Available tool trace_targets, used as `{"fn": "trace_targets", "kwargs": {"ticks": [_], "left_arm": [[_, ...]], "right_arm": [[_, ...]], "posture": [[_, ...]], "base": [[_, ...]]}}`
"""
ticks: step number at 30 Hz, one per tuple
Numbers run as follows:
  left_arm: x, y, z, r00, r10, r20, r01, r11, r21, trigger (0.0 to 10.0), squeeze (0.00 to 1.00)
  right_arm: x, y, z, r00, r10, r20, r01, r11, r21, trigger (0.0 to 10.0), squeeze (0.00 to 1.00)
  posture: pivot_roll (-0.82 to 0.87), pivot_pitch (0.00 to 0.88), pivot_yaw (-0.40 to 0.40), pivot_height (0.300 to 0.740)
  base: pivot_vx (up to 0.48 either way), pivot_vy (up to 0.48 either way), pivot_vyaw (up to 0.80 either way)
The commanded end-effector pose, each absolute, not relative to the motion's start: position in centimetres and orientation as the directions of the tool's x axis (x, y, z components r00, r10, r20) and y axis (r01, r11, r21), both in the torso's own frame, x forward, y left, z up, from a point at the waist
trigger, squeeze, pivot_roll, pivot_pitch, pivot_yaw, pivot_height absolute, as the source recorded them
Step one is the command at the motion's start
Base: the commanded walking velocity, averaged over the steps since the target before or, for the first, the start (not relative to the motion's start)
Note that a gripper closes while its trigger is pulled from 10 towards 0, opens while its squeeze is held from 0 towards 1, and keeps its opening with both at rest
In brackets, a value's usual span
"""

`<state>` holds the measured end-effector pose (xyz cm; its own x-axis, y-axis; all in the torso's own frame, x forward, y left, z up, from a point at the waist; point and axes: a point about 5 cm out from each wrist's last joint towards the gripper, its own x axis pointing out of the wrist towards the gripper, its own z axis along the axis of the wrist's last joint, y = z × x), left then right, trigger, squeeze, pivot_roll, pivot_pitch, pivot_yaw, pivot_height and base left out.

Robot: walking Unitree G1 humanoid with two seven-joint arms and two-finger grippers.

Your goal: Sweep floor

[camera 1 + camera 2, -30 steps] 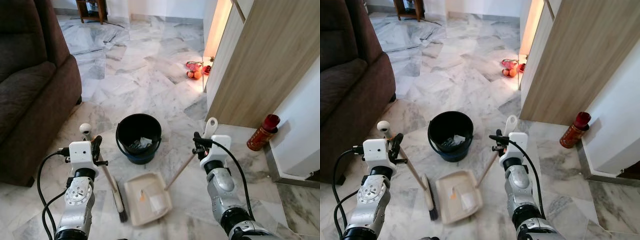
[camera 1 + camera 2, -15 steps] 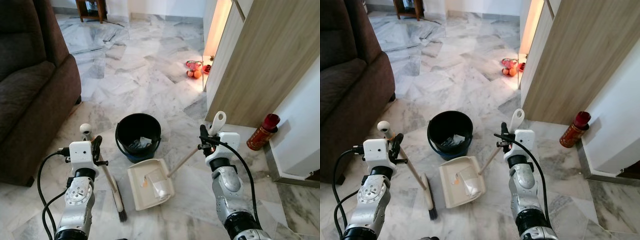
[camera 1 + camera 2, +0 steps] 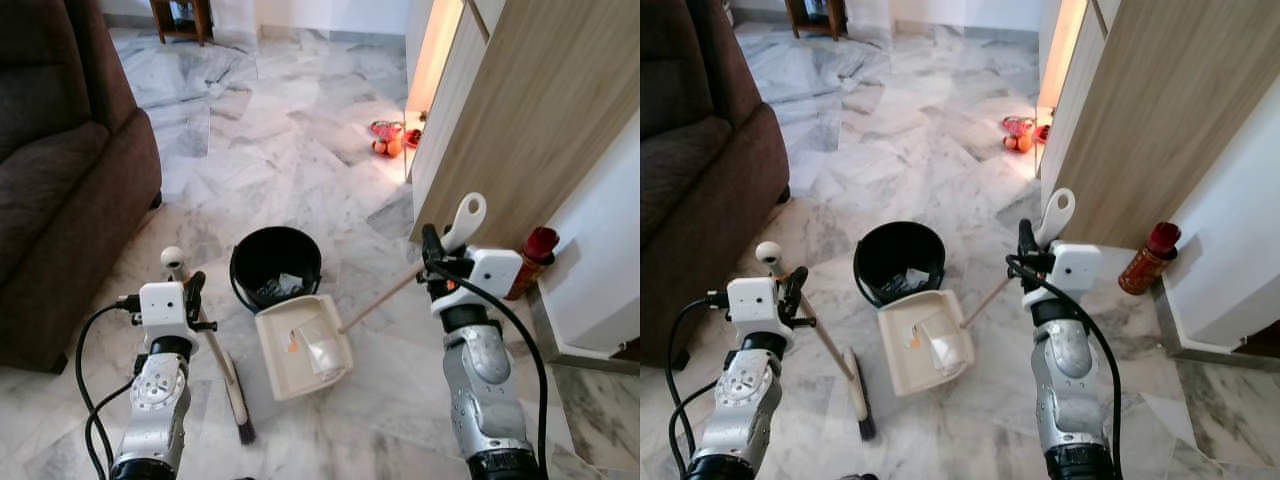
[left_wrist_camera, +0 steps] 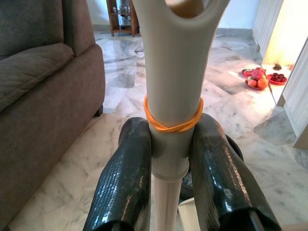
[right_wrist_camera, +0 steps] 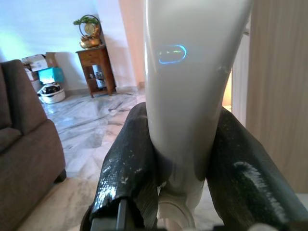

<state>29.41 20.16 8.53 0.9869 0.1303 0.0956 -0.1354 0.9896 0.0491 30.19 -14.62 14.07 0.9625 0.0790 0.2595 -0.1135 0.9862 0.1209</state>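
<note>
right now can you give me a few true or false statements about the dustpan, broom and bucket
1. The right gripper has its fingers shut on the dustpan handle. True.
2. The dustpan holds no debris. False: pale scraps and an orange bit lie in it.
3. The dustpan's far edge sits beside the black bucket. True.
4. The left gripper is open. False: its fingers grip the broom handle, just under an orange rubber band.
5. The bucket is empty. False: some pale rubbish lies at its bottom.
6. The red bottle stands next to the sofa. False: it stands by the wooden cabinet.
</note>
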Motion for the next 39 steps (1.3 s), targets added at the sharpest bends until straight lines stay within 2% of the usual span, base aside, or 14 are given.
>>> {"fn": "trace_targets", "kwargs": {"ticks": [1,16,23,39], "left_arm": [[29.6,19.9,9.0,0.986,0.115,0.120,-0.122,0.991,0.052,10.0,0.00],[29.7,19.7,8.9,0.988,0.106,0.116,-0.112,0.992,0.052,10.0,0.00],[29.7,19.8,9.0,0.988,0.103,0.118,-0.110,0.992,0.057,10.0,0.00],[29.7,19.7,8.8,0.989,0.098,0.113,-0.107,0.992,0.068,10.0,0.00]], "right_arm": [[29.7,-14.3,16.2,0.939,0.089,0.331,-0.140,0.981,0.135,10.0,0.00],[27.7,-15.5,18.1,0.945,0.096,0.314,-0.132,0.987,0.094,10.0,0.00],[28.2,-13.9,23.3,0.889,0.070,0.452,-0.153,0.977,0.150,10.0,0.00],[28.7,-13.1,26.0,0.856,0.022,0.517,-0.155,0.964,0.215,10.0,0.00]], "posture": [[0.13,0.097,-0.042,0.740],[0.11,0.092,-0.036,0.740],[0.11,0.097,-0.030,0.740],[0.11,0.107,-0.026,0.740]], "base": [[0.000,0.000,0.00],[0.000,0.000,0.00],[0.000,0.000,0.00],[0.000,0.000,0.00]]}}
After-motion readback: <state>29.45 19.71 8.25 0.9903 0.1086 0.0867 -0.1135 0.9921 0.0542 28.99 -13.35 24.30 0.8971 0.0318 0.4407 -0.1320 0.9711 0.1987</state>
